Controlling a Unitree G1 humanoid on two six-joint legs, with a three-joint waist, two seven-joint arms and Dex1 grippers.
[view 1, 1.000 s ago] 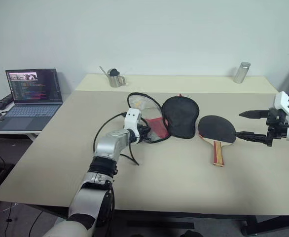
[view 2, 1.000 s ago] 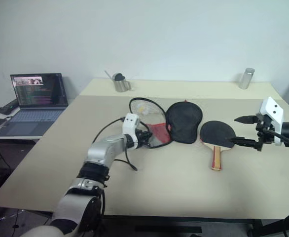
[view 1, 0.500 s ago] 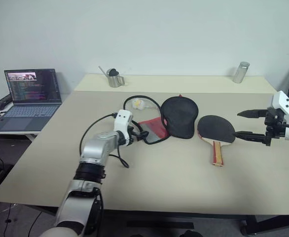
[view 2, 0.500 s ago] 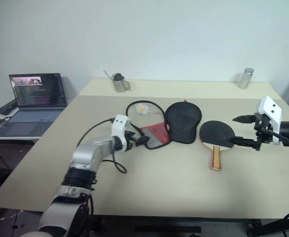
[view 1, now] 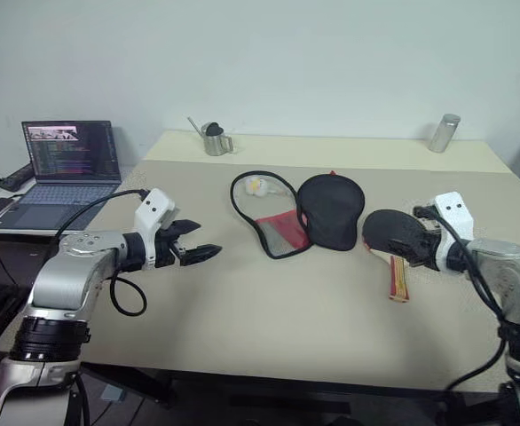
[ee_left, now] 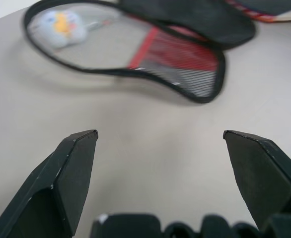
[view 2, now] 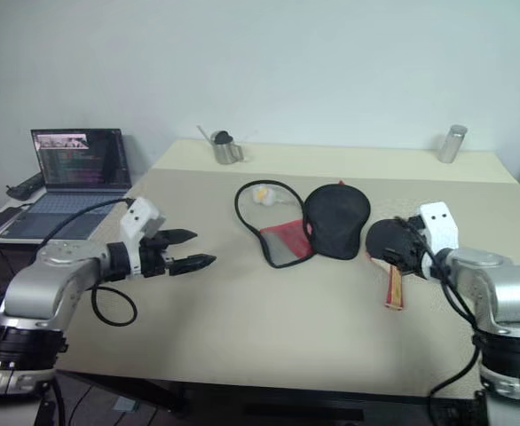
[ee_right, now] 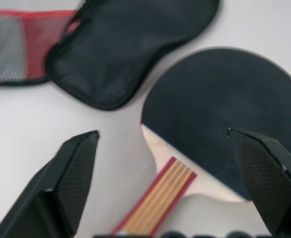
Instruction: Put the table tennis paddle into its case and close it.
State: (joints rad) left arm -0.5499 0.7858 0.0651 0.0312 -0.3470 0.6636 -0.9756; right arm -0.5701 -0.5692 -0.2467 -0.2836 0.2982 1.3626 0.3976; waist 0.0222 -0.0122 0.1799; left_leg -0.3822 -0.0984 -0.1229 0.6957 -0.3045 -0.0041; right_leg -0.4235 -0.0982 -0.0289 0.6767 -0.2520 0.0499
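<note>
Currently the left end effector point(view 1: 195, 242) hangs above the bare left part of the beige desk point(view 1: 269, 311) with its two black fingers spread wide and nothing between them; in the left wrist view its fingertips point(ee_left: 81, 148) frame empty desk surface short of the case.

Over on the other side, the right end effector point(ee_right: 171, 144) is likewise spread fully, holding nothing. It hovers just above the round black-rubber table tennis paddle with the red-and-tan striped wooden handle point(view 1: 397, 275), its fingers standing to either side of the spot where blade meets handle. Neither fingertip touches the rubber.

That paddle point(ee_right: 220, 114) lies flat on the desk, right of centre, handle pointing toward the robot. Just beside it, to the left, lies the black fabric paddle-shaped case point(view 1: 331, 209), unzipped, its red mesh-pocketed half point(view 1: 282, 232) folded out flat, with the black zip edge looping around a small white object point(view 1: 256, 185).
</note>
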